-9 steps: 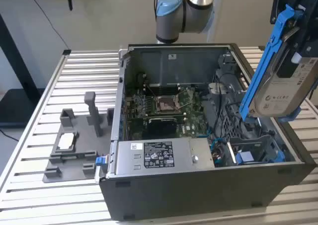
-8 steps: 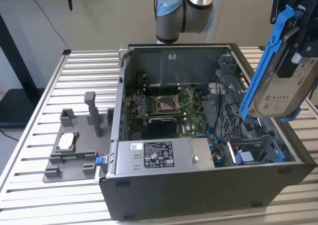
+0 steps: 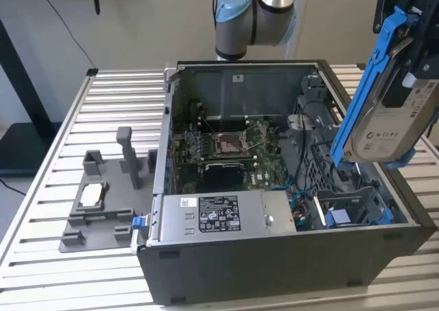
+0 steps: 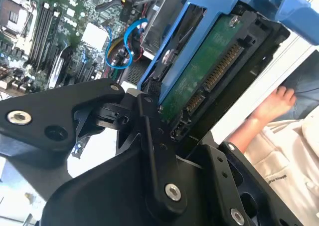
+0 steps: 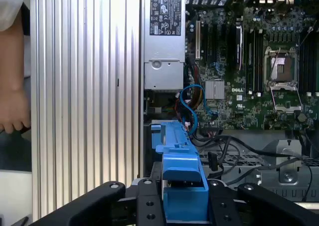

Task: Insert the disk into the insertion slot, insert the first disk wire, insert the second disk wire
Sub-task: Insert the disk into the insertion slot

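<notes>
Disk (image 3: 391, 112), clipped in its blue carrier, is clamped in the gripper (image 5: 184, 201) and held on edge, tilted, above the open computer case (image 3: 274, 270), judged a posture for lowering. Below it the insertion slot (image 3: 353, 204) appears unoccupied; the disk's connectors are bare.

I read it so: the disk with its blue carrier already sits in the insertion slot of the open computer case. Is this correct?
Not quite. In the exterior view the gripper holds the disk in the air above the open computer case, outside the insertion slot.
</notes>
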You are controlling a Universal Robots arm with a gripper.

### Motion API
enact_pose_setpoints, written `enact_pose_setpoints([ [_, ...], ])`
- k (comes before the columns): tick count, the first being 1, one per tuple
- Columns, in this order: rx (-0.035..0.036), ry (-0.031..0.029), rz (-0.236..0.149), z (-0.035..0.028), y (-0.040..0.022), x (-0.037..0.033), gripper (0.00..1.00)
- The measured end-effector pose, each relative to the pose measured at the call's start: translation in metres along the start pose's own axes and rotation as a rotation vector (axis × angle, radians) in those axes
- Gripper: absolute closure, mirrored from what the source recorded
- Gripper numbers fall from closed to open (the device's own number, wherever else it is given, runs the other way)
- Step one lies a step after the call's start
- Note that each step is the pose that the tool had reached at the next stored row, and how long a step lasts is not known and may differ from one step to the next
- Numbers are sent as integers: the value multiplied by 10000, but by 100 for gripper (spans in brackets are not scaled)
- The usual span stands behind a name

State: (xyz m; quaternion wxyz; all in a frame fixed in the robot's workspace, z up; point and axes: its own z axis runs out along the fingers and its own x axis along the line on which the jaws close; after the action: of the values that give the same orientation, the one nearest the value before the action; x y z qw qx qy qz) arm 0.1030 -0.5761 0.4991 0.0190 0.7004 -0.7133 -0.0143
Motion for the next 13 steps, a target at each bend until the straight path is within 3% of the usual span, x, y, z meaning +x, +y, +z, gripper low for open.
enact_pose_setpoints([
  [13,1,0,-6,111,-29,6,67],
])
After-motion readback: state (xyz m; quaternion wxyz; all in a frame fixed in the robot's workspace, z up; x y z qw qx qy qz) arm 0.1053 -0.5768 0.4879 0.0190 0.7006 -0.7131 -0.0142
